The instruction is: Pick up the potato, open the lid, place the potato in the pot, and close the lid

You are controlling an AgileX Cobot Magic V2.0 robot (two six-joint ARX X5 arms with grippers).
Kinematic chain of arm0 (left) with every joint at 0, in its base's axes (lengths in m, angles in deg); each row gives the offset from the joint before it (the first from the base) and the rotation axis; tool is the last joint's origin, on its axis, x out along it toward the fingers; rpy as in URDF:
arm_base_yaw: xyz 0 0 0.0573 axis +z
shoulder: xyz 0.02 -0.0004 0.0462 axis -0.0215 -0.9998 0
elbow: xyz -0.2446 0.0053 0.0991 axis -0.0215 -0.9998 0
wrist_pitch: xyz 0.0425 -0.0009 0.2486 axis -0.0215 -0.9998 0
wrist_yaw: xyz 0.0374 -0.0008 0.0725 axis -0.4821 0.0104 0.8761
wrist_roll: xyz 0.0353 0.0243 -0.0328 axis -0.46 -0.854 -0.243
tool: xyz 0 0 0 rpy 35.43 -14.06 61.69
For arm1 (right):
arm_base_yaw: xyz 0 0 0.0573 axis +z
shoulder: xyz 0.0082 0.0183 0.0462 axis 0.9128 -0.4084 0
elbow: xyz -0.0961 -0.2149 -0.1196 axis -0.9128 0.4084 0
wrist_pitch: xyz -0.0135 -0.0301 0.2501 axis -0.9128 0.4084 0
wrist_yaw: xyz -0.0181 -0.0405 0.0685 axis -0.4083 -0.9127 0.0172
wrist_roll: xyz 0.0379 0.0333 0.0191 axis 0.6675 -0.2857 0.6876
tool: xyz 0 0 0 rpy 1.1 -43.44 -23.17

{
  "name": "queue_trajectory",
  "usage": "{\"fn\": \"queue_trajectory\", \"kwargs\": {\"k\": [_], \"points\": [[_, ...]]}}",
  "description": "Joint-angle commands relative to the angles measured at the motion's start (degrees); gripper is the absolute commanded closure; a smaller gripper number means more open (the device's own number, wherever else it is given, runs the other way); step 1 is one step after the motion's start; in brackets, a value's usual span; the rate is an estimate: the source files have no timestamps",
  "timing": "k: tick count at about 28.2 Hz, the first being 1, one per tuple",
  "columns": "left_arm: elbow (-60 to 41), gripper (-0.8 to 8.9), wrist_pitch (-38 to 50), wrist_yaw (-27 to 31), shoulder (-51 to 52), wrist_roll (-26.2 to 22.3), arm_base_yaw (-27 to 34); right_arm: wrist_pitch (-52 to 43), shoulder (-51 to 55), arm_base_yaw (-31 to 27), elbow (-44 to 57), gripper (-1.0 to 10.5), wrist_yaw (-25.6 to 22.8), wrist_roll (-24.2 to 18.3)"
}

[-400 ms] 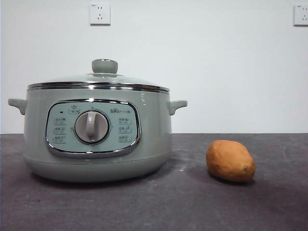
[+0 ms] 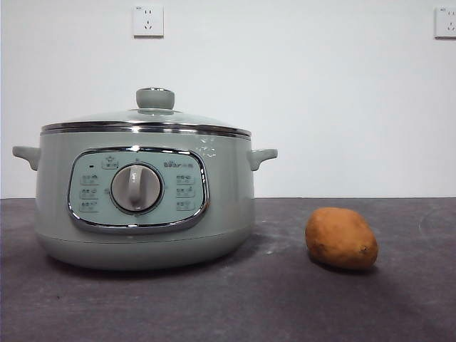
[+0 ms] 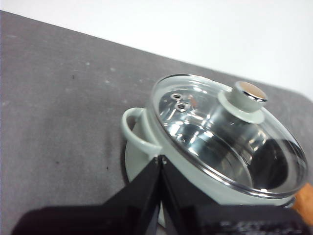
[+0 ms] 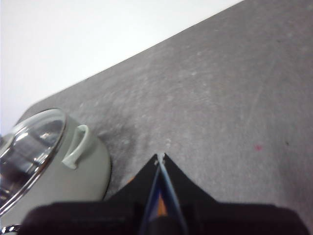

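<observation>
The pale green pot point(image 2: 228, 199) stands on the left of the dark table. Its glass lid point(image 2: 142, 118) with the green knob point(image 2: 154, 97) sits closed on it. The orange-brown potato point(image 2: 340, 237) lies on the table to the right of the pot, apart from it. Neither arm shows in the front view. My left gripper point(image 3: 160, 159) is shut and empty, held up short of the pot. My right gripper point(image 4: 160, 156) is shut and empty, above the table beside the pot point(image 4: 83, 171). A sliver of the potato point(image 4: 161, 205) shows behind its jaws.
A white wall with two power sockets point(image 2: 148, 21) stands behind the table. The dark grey table top point(image 2: 285, 299) runs bare in front of the pot and the potato. The pot's control dial point(image 2: 136, 188) faces the front camera.
</observation>
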Motion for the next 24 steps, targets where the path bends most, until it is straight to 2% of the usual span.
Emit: {"fn": "queue_trajectory", "kwargs": {"k": [1, 8, 12, 18, 19, 21, 22, 23, 24], "points": [[5.20, 8.20, -1.64, -0.94, -5.01, -5.33, 0.15, 1.77, -5.38, 0.02, -5.62, 9.5, 1.57, -5.29], [17.75, 8.17, -7.78, -8.20, -18.43, -9.99, 0.15, 10.54, -19.06, 0.04, -19.28, 9.5, 6.49, -10.45], [24.44, 8.17, -13.20, -13.29, -25.66, -12.57, 0.15, 18.21, -26.67, 0.02, -26.58, 9.5, 10.67, -15.37], [29.77, 7.98, -17.18, -15.43, -33.51, -14.99, 0.09, 25.22, -34.40, 0.04, -32.00, 9.4, 16.65, -19.93], [29.83, 7.01, -16.90, -15.43, -34.16, -15.08, 0.09, 25.20, -34.99, 0.07, -32.00, 8.7, 16.46, -19.93], [29.83, 4.90, -16.46, -15.37, -34.67, -15.06, 0.09, 25.22, -35.56, 0.09, -32.00, 5.7, 16.46, -19.85], [29.83, 4.63, -16.04, -15.19, -34.67, -15.04, 0.09, 25.24, -35.60, 0.09, -32.00, 4.3, 16.44, -19.87], [29.83, 4.63, -15.37, -15.08, -34.67, -14.91, 0.09, 25.18, -35.58, 0.09, -32.00, 3.8, 16.44, -19.85], [29.83, 4.63, -14.78, -15.10, -34.67, -14.86, 0.09, 25.16, -35.58, 0.13, -32.00, 3.8, 16.46, -19.76]]}}
